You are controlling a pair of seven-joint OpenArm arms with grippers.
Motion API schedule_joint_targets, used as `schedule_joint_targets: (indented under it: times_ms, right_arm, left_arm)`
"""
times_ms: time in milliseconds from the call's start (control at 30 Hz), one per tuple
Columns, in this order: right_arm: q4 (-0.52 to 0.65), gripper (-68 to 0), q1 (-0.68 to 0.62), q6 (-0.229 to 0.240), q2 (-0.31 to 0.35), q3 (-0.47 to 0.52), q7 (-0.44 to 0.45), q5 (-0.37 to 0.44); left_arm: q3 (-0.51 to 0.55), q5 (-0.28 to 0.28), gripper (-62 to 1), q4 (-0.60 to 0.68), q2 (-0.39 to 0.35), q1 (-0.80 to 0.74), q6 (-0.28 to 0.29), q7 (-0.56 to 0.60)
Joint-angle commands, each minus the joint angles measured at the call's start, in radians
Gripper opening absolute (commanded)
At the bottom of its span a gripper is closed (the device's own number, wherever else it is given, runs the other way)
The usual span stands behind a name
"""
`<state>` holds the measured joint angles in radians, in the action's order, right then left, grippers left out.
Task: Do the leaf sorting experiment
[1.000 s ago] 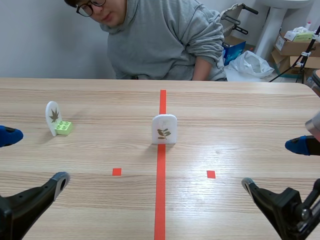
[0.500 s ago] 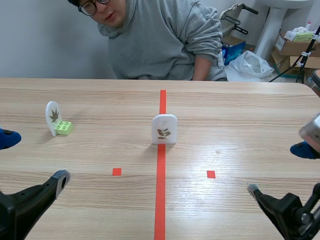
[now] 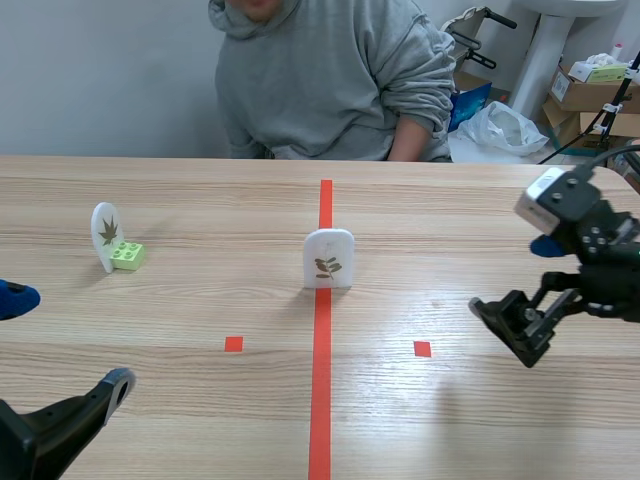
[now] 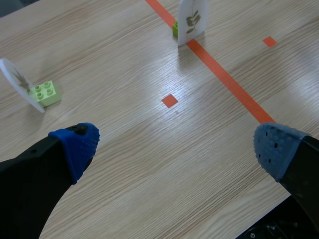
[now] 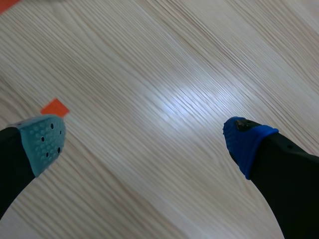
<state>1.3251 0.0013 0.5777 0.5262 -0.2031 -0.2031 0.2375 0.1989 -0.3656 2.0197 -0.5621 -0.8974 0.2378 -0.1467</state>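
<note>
1. the left tool (image 4: 174, 147) hangs well up over the near left part of the desk (image 3: 450, 420). its two blue-padded fingers are spread wide apart over bare wood and grip nothing.
2. the right tool (image 3: 512, 277) hangs over the desk's right half, well apart from both cards. its fingers also stand wide apart, one pad grey-green and one blue, with only wood grain between them.
3. an arch-topped white leaf card (image 3: 328, 258) stands upright on the orange-red tape line (image 3: 320, 400) at the desk's middle and shows a sprig of small leaflets. the left wrist view shows a green brick (image 4: 175, 29) just behind it.
4. a round white leaf card (image 3: 105, 236) with a pointed, maple-like leaf stands at the far left, touching a lime-green brick (image 3: 127, 256).
5. a person in a grey hoodie (image 3: 330, 80) sits across the desk.
</note>
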Motion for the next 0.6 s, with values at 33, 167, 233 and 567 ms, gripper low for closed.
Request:
schedule_joint_targets:
  times_ms: [33,167,233,567]
  right_arm:
    - [-0.048,0.4,0.105,0.000,-0.005,-0.079,0.032,0.006]
    - [-0.166,0.4,0.249,0.000,-0.061,-0.208,0.056,-0.034]
    - [-0.223,0.4,0.308,-0.001,-0.103,-0.260,0.066,-0.052]
    - [-0.515,0.4,0.497,-0.032,-0.332,-0.419,0.132,-0.138]
  left_arm:
    - [-0.008,-0.008,1.4,0.009,0.025,0.003,0.000,0.014]
    - [-0.008,-0.008,1.4,0.009,0.057,0.003,0.000,0.014]
    - [-0.008,-0.008,1.4,0.009,0.071,0.003,0.000,0.014]
    - [-0.008,-0.008,1.4,0.009,0.085,0.003,0.000,0.013]
